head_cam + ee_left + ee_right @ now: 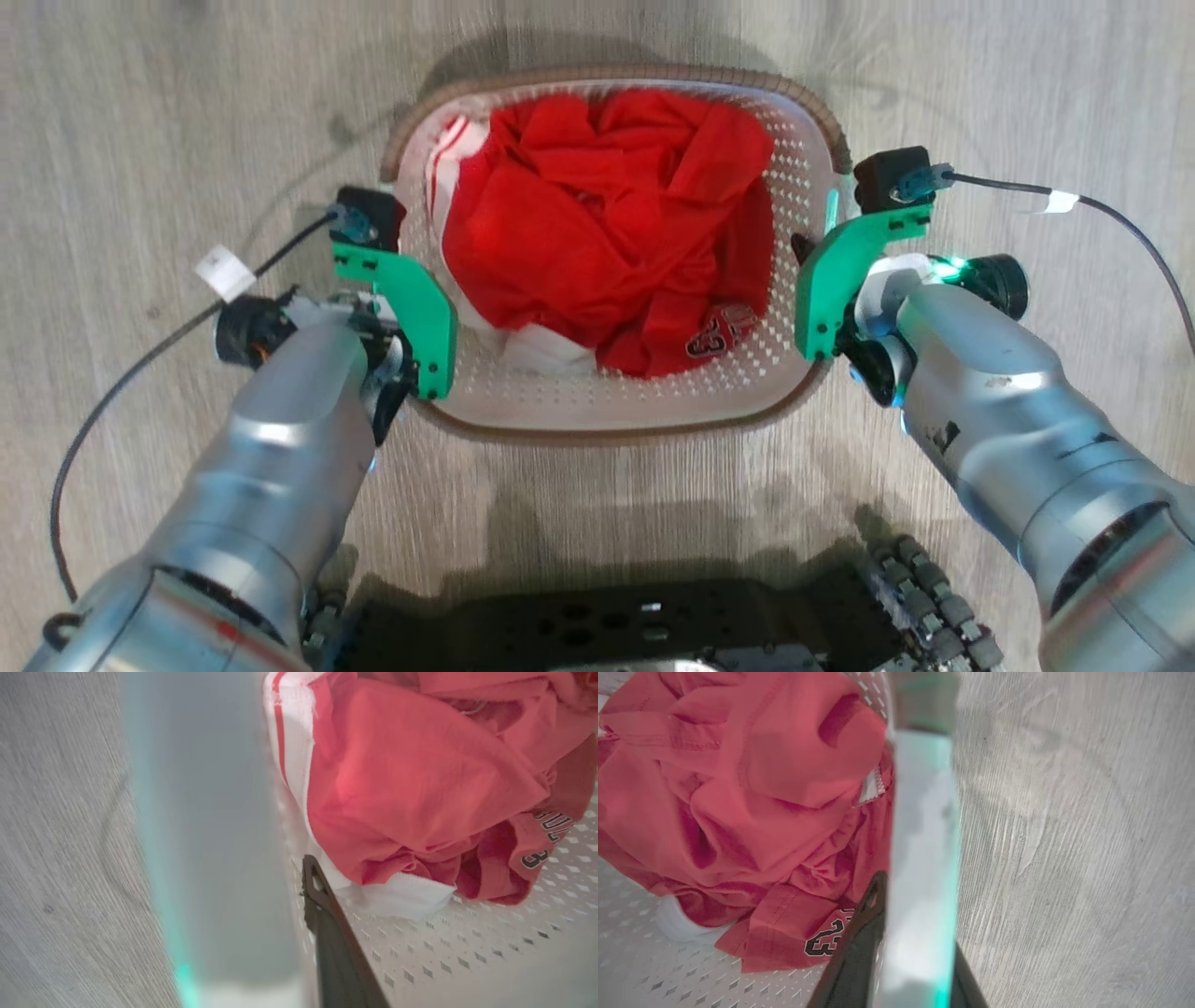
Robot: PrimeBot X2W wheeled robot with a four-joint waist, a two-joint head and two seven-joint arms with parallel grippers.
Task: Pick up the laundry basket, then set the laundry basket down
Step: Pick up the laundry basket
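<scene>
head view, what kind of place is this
Probably a home-style room, maybe a laundry area, though that is a guess: a laundry basket holds a crumpled red jersey, and a pale wood-look plank floor lies beneath it.

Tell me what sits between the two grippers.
The laundry basket, holding red clothing, spans the gap from the left gripper to the right gripper, seen in the head view.

- Crumpled red fabric garment [597, 224]: I see it bunched in a loose heap with deep folds on top.
- Black-and-white "23" print [711, 338]: on the red heap's near edge.
- White cloth with red stripes [450, 154]: lies under the red heap, showing at its left and near sides.
- Pale grey wood-grain floor [140, 112]: I note soft shadows on it.
</scene>
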